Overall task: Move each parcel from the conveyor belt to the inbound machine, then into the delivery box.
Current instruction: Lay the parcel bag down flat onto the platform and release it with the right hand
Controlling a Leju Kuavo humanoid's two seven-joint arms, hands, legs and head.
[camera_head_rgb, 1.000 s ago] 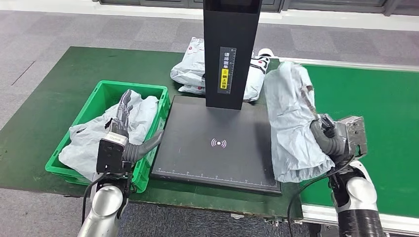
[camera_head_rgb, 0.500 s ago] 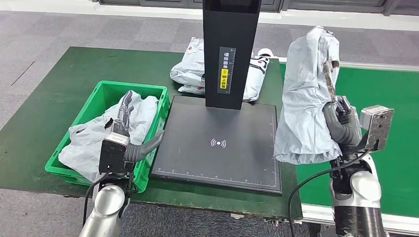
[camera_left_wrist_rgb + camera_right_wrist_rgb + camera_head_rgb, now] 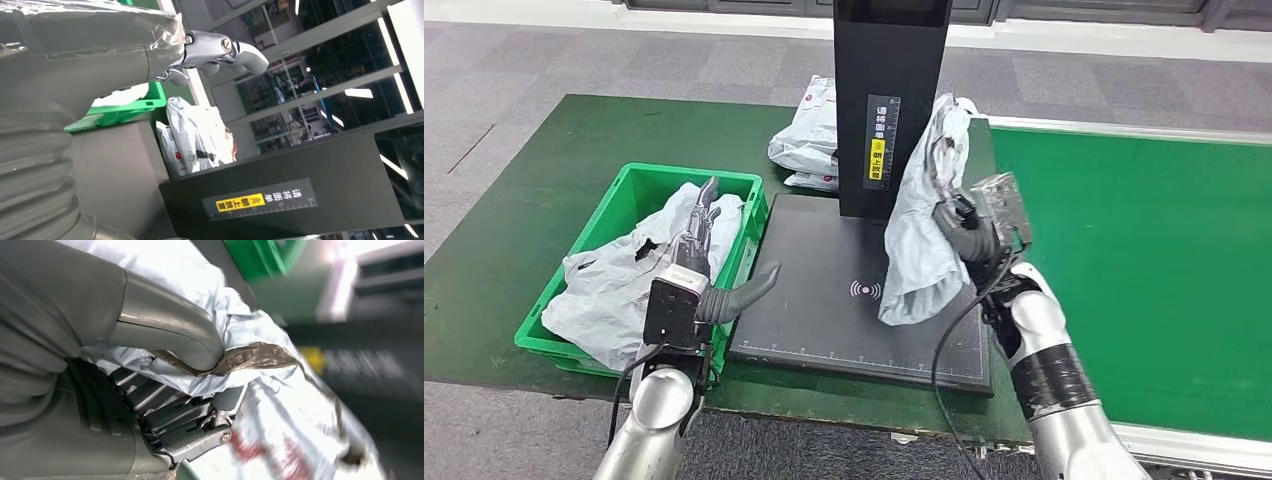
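My right hand [image 3: 964, 232] grips a grey plastic parcel [image 3: 921, 225] and holds it hanging over the right part of the black inbound machine's plate [image 3: 824, 300], beside its black column [image 3: 889, 100]. In the right wrist view my thumb and fingers [image 3: 165, 340] pinch the crumpled parcel [image 3: 235, 370]. My left hand [image 3: 699, 250] is open, fingers stretched over the green delivery box [image 3: 629, 195], thumb pointing toward the plate. A grey parcel [image 3: 619, 285] lies in that box. The green conveyor belt [image 3: 1144, 250] runs on the right.
Another white-grey parcel [image 3: 809, 140] with red print lies behind the column on the green table [image 3: 524, 200]; the left wrist view shows it as well [image 3: 195, 135]. Grey carpet floor surrounds the table.
My right hand has swung the parcel left, from above the conveyor's edge to over the machine's plate. My left hand has shifted slightly right and forward above the box.
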